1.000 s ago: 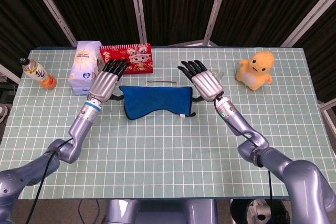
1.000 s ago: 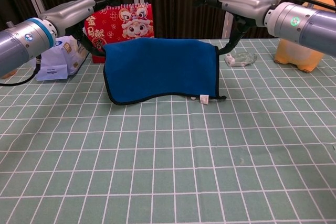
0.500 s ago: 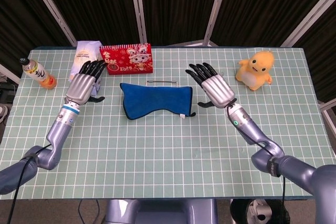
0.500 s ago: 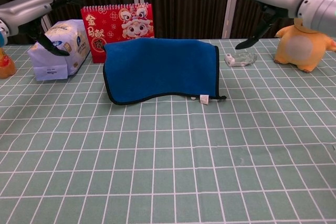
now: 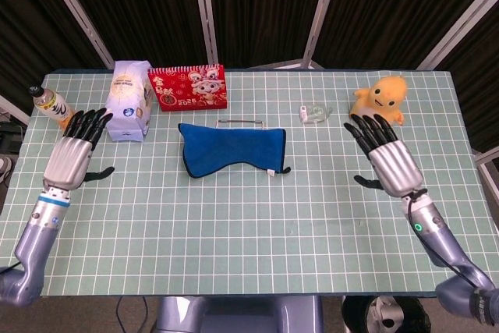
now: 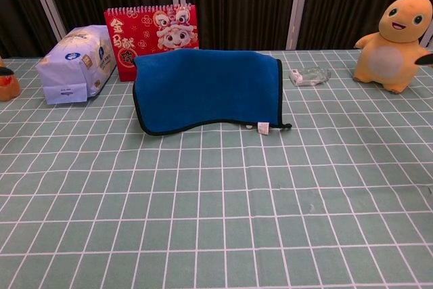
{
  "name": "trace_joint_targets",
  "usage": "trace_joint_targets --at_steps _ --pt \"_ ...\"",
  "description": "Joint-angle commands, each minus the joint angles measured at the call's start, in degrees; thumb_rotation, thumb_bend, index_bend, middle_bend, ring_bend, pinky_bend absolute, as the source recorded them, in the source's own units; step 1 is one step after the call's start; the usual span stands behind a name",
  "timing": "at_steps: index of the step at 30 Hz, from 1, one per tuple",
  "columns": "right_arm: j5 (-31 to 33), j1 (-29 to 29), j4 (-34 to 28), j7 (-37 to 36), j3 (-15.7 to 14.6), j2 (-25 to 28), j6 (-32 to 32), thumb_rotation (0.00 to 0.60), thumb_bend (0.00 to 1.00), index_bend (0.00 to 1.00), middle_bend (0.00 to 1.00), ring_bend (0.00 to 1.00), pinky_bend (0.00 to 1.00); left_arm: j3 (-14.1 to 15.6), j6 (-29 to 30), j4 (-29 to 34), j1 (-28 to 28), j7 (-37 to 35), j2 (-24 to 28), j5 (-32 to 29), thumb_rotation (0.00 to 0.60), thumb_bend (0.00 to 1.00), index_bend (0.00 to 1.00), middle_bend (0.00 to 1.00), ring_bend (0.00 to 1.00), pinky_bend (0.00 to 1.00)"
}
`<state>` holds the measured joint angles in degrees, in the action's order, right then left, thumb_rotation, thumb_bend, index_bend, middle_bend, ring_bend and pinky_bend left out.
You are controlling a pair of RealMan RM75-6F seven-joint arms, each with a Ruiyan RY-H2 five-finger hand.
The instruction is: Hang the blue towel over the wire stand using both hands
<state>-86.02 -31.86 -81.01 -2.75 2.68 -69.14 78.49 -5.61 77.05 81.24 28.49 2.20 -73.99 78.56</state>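
While the blue towel (image 5: pixel 232 150) drapes soft and limp over the wire stand (image 5: pixel 240 121), both hands' fingers (image 5: pixel 84 123) spread empty, well apart from its corners.

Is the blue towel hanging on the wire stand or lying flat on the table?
Hanging: the blue towel stands upright, draped over the wire stand; both hands are away from it.
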Motion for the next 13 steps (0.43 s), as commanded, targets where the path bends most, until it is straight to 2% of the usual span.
trace_joint_targets --at_steps 1,6,13 --pt "0.31 6.12 -4.1 3.55 -2.57 2.55 5.44 0.6 0.0 0.02 0.0 0.0 0.0 3.18 7.8 8.39 -6.89 7.35 3.7 0.57 0.6 0.02 0.0 0.0 0.0 0.0" --pt "-1.31 12.55 -5.94 4.76 -4.44 3.15 12.07 0.6 0.0 0.0 0.0 0.0 0.0 6.02 13.8 13.44 -12.31 11.68 4.71 3.19 0.6 0.02 0.0 0.0 0.0 0.0" --pt "-3.46 17.44 -6.6 6.04 -5.3 3.16 17.23 0.6 0.0 0.0 0.0 0.0 0.0 7.68 18.02 14.48 -16.88 9.9 5.16 5.59 0.6 0.02 0.0 0.0 0.0 0.0"
